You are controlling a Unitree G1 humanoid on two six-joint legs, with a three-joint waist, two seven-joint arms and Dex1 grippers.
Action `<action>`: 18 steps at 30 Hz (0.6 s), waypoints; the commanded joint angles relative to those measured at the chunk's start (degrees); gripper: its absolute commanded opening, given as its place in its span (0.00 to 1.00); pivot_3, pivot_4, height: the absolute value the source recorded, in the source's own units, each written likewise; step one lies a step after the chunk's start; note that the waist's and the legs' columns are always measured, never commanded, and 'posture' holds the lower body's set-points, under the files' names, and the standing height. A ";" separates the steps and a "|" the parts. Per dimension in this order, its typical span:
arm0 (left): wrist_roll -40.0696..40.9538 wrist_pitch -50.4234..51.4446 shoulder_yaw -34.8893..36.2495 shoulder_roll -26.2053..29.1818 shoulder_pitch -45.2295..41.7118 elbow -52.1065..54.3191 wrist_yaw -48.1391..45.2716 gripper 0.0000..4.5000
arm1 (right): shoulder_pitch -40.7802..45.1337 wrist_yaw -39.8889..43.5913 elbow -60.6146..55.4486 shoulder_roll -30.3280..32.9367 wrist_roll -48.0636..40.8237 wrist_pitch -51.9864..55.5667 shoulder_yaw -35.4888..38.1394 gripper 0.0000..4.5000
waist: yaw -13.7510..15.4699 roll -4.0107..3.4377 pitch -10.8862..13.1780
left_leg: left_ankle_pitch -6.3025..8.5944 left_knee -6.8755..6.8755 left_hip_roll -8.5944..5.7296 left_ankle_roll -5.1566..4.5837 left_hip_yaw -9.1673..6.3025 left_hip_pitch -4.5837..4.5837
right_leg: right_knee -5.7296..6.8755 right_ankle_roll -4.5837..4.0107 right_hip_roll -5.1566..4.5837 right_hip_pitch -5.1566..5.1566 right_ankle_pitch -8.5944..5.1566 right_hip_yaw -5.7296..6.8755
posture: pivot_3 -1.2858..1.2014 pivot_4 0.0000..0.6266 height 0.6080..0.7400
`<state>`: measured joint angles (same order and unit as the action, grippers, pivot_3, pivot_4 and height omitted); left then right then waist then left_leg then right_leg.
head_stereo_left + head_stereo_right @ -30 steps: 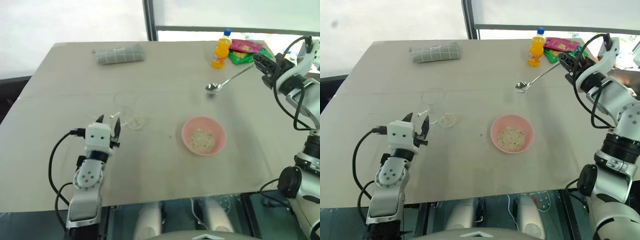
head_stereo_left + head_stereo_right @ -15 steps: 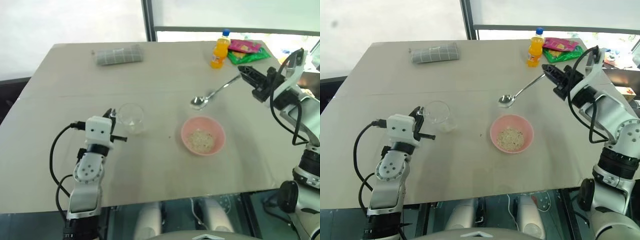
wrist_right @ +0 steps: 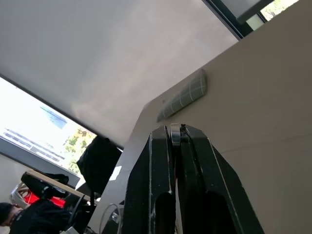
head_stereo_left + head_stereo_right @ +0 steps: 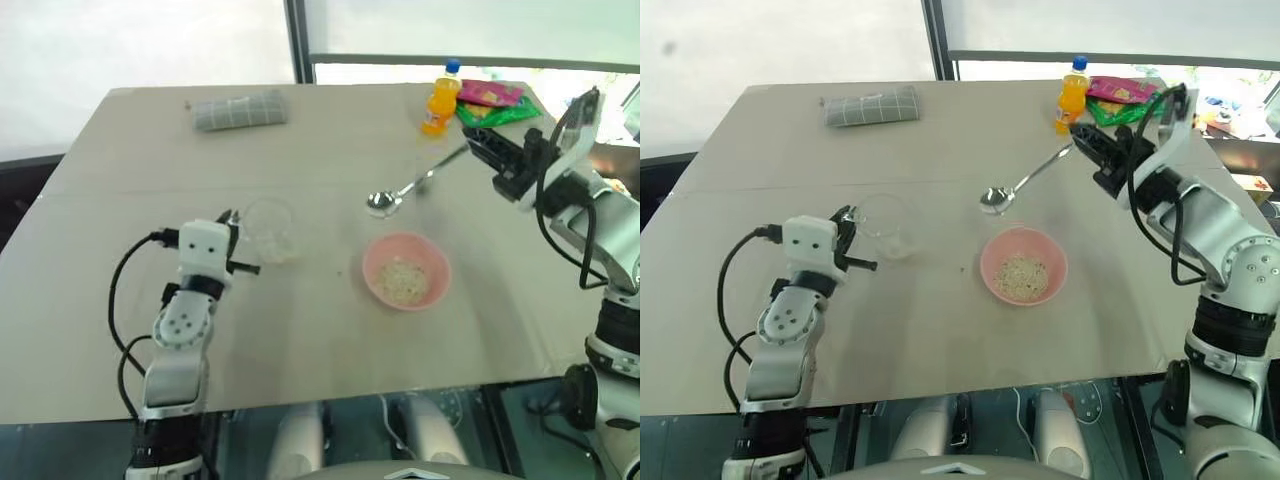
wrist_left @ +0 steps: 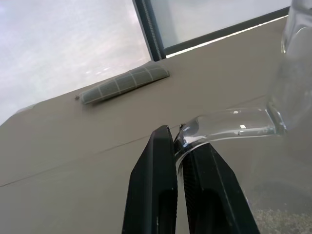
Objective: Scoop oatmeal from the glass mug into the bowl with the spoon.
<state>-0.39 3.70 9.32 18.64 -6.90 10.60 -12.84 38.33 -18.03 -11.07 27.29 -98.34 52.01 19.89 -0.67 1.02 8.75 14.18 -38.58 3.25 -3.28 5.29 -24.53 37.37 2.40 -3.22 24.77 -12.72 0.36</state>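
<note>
We see the oatmeal (image 4: pixel 1020 277) as a pale heap in the pink bowl (image 4: pixel 1052 252), near the middle of the table (image 4: pixel 940 330); a little more lies at the bottom of the mug (image 4: pixel 881 228), which stands left of the bowl; the left gripper (image 5: pixel 176 142) has its fingers pinched shut on the mug's glass handle; the right gripper (image 4: pixel 1077 133) is clamped tight on the handle of the spoon (image 4: pixel 1015 185), whose oval end hangs above the table just beyond the bowl; behind it stand an orange bottle (image 4: pixel 1071 96) and bright packets (image 4: pixel 1120 95), whose labels we cannot read; a checked grey cloth (image 4: pixel 870 105) lies at the far left.
</note>
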 commanded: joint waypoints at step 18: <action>1.46 -24.22 -8.42 -0.70 -31.46 -36.45 -12.72 0.01 | 18.29 28.88 0.35 1.58 36.66 -6.55 -13.04 0.00 | 0.24 0.04 0.05 | -0.01 -0.04 -0.02 0.02 0.28 -0.31 | -0.31 0.02 0.03 0.11 0.01 0.13 | 0.52 0.24 1.00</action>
<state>1.72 -17.62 1.58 18.05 -36.71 -24.73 -25.29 54.98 9.20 -8.90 28.83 -61.57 46.66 4.32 -0.43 1.06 8.80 14.17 -38.61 3.23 -3.26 5.58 -24.84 37.05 2.43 -3.19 24.88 -12.71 0.49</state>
